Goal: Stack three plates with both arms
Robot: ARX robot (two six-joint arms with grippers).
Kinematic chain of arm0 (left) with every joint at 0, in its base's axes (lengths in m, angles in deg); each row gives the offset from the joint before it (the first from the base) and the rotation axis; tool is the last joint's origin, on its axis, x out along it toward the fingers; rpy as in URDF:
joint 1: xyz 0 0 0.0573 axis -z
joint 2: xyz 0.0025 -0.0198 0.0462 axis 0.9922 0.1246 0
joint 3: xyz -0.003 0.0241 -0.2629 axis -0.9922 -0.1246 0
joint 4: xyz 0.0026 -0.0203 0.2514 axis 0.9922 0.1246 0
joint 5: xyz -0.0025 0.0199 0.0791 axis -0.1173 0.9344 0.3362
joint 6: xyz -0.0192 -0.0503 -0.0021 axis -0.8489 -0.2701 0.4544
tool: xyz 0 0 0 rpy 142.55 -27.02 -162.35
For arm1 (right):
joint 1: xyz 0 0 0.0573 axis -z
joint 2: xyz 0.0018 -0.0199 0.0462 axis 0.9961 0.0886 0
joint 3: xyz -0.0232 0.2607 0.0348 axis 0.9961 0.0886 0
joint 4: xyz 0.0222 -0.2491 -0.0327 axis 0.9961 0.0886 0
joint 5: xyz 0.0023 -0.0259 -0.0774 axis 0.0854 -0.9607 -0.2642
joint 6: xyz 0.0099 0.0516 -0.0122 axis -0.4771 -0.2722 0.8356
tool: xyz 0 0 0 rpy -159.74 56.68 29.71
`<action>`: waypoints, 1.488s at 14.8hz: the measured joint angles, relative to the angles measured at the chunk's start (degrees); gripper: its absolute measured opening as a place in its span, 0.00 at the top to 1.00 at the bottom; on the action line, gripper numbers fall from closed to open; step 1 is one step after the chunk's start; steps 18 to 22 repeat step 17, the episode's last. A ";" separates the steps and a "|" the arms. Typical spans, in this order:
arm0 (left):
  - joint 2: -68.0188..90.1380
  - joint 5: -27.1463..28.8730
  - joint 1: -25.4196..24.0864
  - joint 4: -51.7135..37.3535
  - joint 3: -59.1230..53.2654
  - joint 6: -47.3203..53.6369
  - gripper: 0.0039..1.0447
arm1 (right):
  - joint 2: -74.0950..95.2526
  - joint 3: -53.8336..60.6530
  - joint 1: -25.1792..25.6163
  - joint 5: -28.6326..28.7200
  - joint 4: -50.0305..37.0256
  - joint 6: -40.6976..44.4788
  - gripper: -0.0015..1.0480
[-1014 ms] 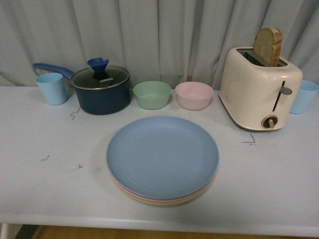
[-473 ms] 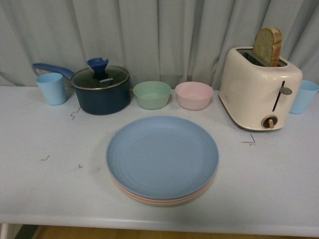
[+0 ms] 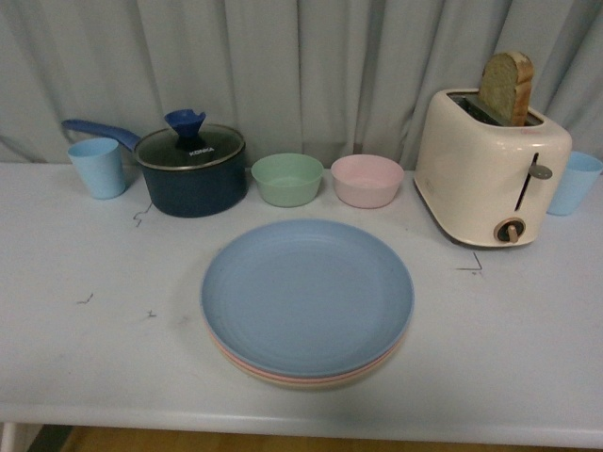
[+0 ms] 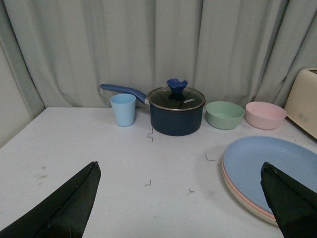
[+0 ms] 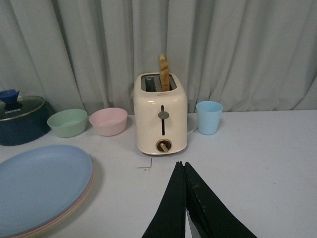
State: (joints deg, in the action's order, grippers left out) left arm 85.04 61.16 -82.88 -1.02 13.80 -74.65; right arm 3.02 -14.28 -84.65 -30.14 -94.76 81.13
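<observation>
The three plates lie in one stack at the middle front of the white table (image 3: 75, 358). The blue plate (image 3: 306, 297) is on top, a pink plate rim (image 3: 273, 374) shows under it, and a beige plate rim (image 3: 320, 385) shows at the bottom. The stack also shows in the left wrist view (image 4: 272, 173) and the right wrist view (image 5: 42, 186). Neither arm appears in the front view. My left gripper (image 4: 179, 166) is open and empty above the table, left of the stack. My right gripper (image 5: 182, 163) is shut and empty, right of the stack, in front of the toaster.
Along the back stand a light blue cup (image 3: 97, 168), a dark blue lidded pot (image 3: 190, 169), a green bowl (image 3: 287, 179), a pink bowl (image 3: 367, 180), a cream toaster (image 3: 490, 174) holding bread, and another blue cup (image 3: 575, 182). A grey curtain hangs behind.
</observation>
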 joint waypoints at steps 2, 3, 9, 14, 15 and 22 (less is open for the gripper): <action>0.00 -0.02 0.00 -0.02 0.00 0.00 0.06 | -4.83 -0.02 0.00 0.00 7.32 0.02 0.98; 0.00 0.04 0.00 0.00 0.00 0.00 0.06 | -10.25 -0.02 0.00 0.15 10.56 0.02 0.98; 0.00 0.00 0.00 -0.02 0.00 0.00 0.06 | -10.40 -0.02 0.00 0.15 10.86 0.04 0.73; 0.00 0.00 0.00 -0.02 0.00 0.00 0.06 | -10.40 -0.02 0.00 0.15 10.86 0.04 0.14; 0.00 0.00 0.00 -0.02 0.00 0.00 0.06 | -10.38 -0.02 0.00 0.15 10.86 0.02 0.04; 0.00 0.00 0.00 -0.02 0.00 0.00 0.06 | -10.38 -0.02 0.00 0.15 10.86 0.04 0.06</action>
